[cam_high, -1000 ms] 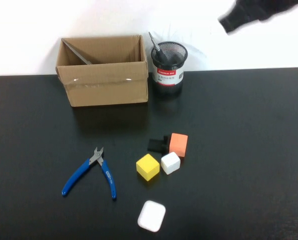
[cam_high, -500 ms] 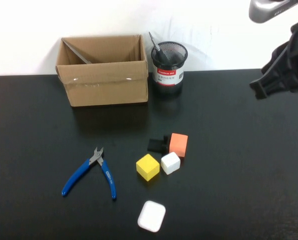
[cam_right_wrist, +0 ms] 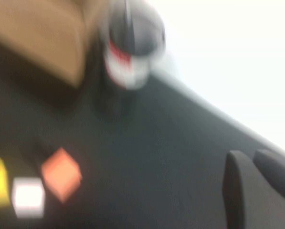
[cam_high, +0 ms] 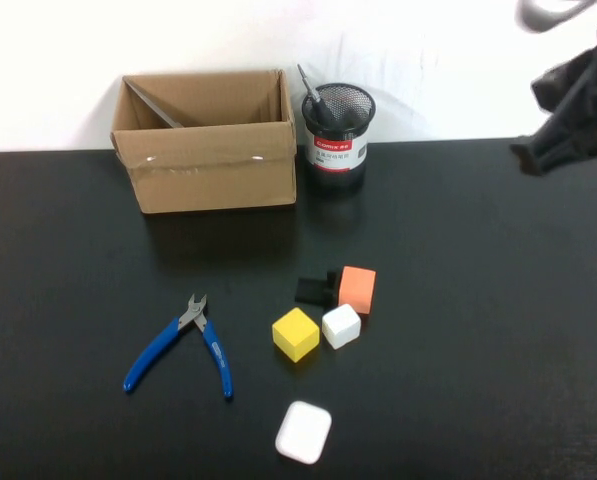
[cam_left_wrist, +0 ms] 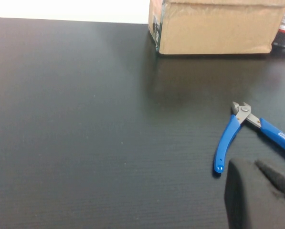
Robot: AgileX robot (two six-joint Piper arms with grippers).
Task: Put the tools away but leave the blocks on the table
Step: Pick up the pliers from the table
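We see the right pincer (cam_high: 563, 130) raised at the far right edge of the high view, above the black surface (cam_high: 478, 300), well apart from everything; it holds nothing, and its fingers are shut. The left pincer (cam_left_wrist: 264, 195) sits low at the near left; only dark finger parts show in its wrist view, it grips nothing, and it is shut too. The blue-handled cutting pliers (cam_high: 183, 345) lie flat on the surface at near left-centre, handles splayed, jaws pointing toward the far side, near the left pincer but not touching it. The cardboard box (cam_high: 210, 140) stands at the far edge with a cardboard flap folded inside its left side. Just beside the box on its right is the black mesh pen cup (cam_high: 338, 138), with the slim black utility knife (cam_high: 309, 88) sticking out of it. The blocks cluster at centre: yellow cube (cam_high: 296, 334) beside white cube (cam_high: 341, 326), orange block (cam_high: 357, 289) just behind, small black piece (cam_high: 315, 289) touching the orange block's left. The flat white rounded square (cam_high: 304, 432) lies alone, nearer the camera.
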